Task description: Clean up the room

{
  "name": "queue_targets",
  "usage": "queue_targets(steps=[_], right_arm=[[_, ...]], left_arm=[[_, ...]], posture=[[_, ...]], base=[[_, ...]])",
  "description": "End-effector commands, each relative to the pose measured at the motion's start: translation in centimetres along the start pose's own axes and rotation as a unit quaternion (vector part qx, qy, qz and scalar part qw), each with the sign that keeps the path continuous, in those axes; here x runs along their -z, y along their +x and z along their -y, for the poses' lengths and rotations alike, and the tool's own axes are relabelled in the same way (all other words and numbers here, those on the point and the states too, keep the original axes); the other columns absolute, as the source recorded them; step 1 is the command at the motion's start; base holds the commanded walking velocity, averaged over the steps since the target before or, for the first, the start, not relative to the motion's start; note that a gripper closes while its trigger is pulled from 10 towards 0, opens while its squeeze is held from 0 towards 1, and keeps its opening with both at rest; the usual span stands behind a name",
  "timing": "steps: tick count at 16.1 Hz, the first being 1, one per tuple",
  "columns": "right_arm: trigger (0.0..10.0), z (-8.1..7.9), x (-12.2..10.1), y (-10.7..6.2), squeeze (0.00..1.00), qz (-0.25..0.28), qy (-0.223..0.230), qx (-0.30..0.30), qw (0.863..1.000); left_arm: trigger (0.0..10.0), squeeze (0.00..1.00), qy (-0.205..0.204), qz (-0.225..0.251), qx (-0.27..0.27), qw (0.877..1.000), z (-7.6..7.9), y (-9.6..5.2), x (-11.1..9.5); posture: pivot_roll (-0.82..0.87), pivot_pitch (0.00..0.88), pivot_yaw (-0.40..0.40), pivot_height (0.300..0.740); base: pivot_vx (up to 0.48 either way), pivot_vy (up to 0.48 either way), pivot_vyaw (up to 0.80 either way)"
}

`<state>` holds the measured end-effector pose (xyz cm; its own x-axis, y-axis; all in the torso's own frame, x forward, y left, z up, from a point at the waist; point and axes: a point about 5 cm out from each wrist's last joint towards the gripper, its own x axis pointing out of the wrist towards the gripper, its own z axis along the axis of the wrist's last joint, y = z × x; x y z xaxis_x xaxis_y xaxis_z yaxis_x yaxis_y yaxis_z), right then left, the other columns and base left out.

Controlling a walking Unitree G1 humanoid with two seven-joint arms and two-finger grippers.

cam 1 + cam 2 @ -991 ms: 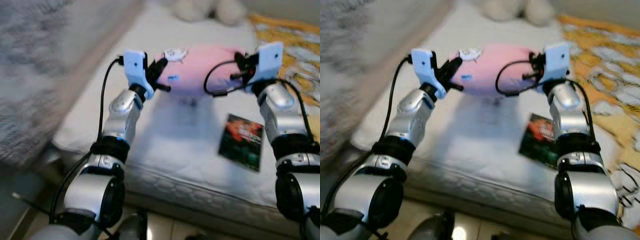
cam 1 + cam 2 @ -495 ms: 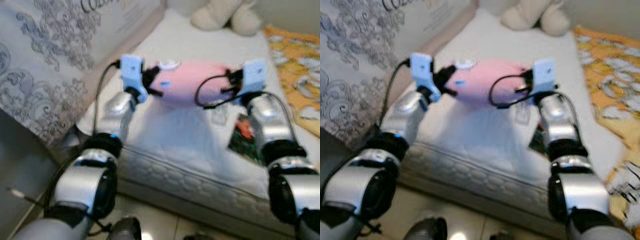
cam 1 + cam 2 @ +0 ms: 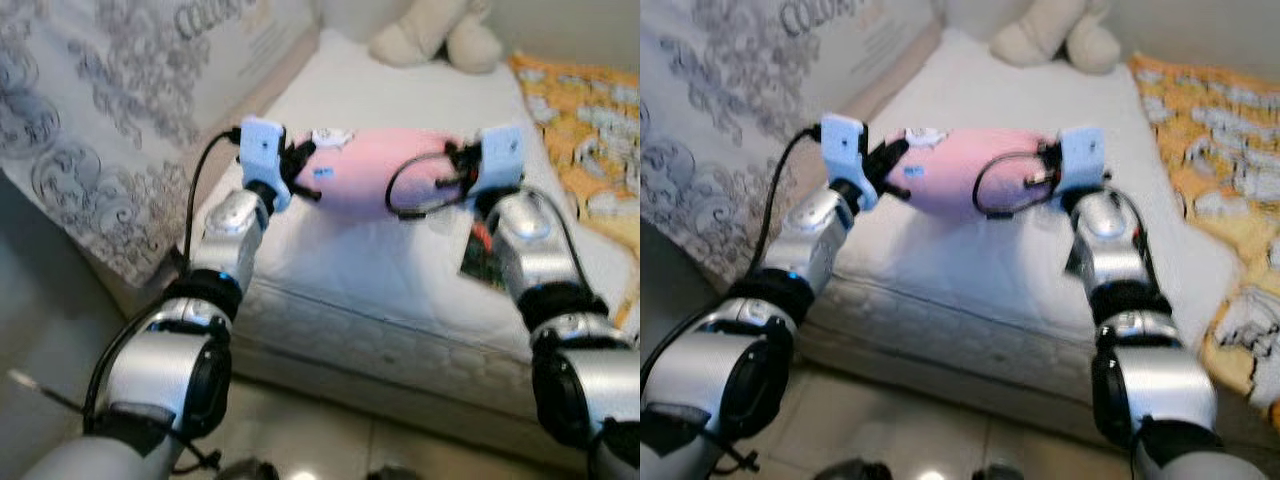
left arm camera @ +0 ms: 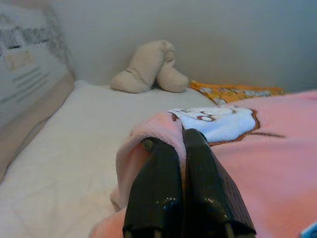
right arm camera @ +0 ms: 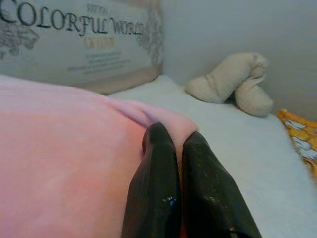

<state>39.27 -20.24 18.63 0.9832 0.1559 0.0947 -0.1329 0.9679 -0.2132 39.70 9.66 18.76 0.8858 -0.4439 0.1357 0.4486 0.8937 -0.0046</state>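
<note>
A pink pillow [image 3: 375, 172] with a white patch hangs in the air above the white mattress [image 3: 400, 270], held at both ends. My left gripper [image 3: 305, 165] is shut on its left end; in the left wrist view the black fingers [image 4: 166, 173] pinch a fold of the pink fabric [image 4: 257, 163]. My right gripper [image 3: 455, 175] is shut on the right end, and the right wrist view has its fingers [image 5: 198, 168] clamped on the pink cloth [image 5: 64, 163].
A beige plush toy [image 3: 435, 35] lies at the head of the mattress. An orange patterned blanket [image 3: 590, 120] covers the right side. A dark book [image 3: 483, 262] lies by my right forearm. A grey patterned headboard panel [image 3: 110, 130] stands on the left, tiled floor [image 3: 300, 440] below.
The camera has pulled back and tilted, so more floor and mattress edge show. Both grippers still hold the pink pillow, which stays lifted between them.
</note>
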Motion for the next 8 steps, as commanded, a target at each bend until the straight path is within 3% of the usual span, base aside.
queue_targets(steps=[1,5,8], right_arm=[[0.0,1.37,-0.76,0.01,0.0,0.015,0.01,0.039,0.999],[0.0,1.25,-0.53,-0.06,0.0,0.017,0.011,0.04,0.999],[0.0,1.71,-1.19,0.25,0.0,0.02,0.004,0.044,0.999]], left_arm=[[0.0,0.0,0.016,0.012,-0.025,0.999,-1.47,-0.2,-0.88],[0.0,0.0,0.017,0.002,-0.028,0.999,-1.62,-0.17,-0.75],[0.0,0.0,0.022,0.005,-0.029,0.999,-1.55,0.24,-1.35]], posture=[[-0.06,0.0,-0.042,0.74],[-0.06,0.0,-0.039,0.74],[-0.06,0.0,-0.039,0.74]], base=[[0.281,0.39,0.0],[0.386,0.282,0.0],[0.435,0.0,0.0]])
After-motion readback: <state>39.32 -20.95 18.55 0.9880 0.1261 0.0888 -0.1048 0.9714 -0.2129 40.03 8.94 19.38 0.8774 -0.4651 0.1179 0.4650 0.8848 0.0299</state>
